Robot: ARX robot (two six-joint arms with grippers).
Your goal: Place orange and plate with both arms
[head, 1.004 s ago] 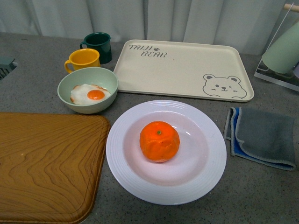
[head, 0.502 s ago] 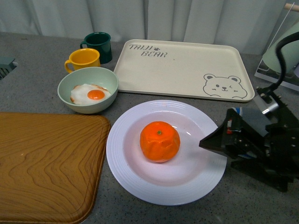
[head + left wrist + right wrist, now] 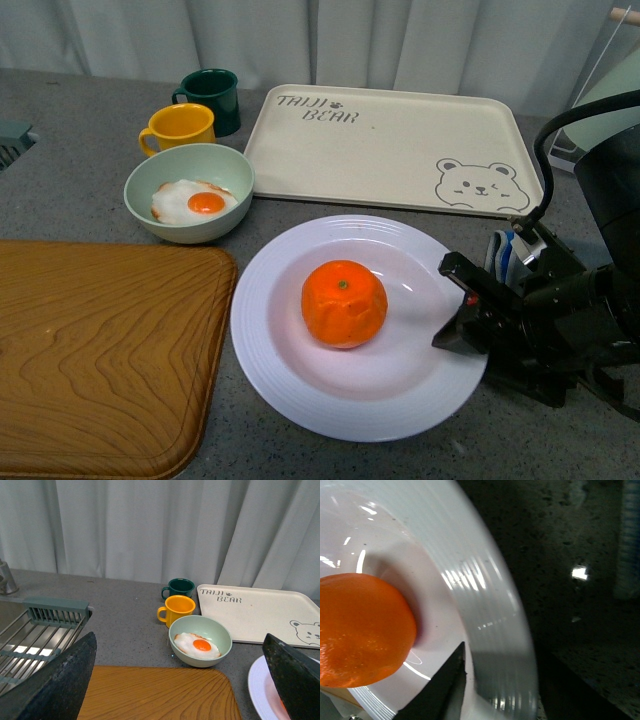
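Note:
The orange (image 3: 343, 303) sits in the middle of the large white plate (image 3: 268, 350) on the grey counter. My right gripper (image 3: 446, 306) is open at the plate's right edge, one finger over the inside of the rim and the other outside it. In the right wrist view the ridged rim of the plate (image 3: 490, 615) runs between the two dark fingers of the right gripper (image 3: 505, 690), with the orange (image 3: 360, 630) close by. My left gripper (image 3: 172, 690) is open above the wooden board, holding nothing, and it does not show in the front view.
A wooden board (image 3: 100, 350) lies left of the plate. Behind it stand a pale green bowl (image 3: 160, 175) holding a fried egg, a yellow mug (image 3: 180, 127) and a dark green mug (image 3: 210, 95). A cream bear tray (image 3: 390, 145) lies at the back. A sink rack (image 3: 45, 630) is far left.
My right arm came in from the right and its open jaws moved onto the plate's right rim. The plate and orange shifted very slightly to the right.

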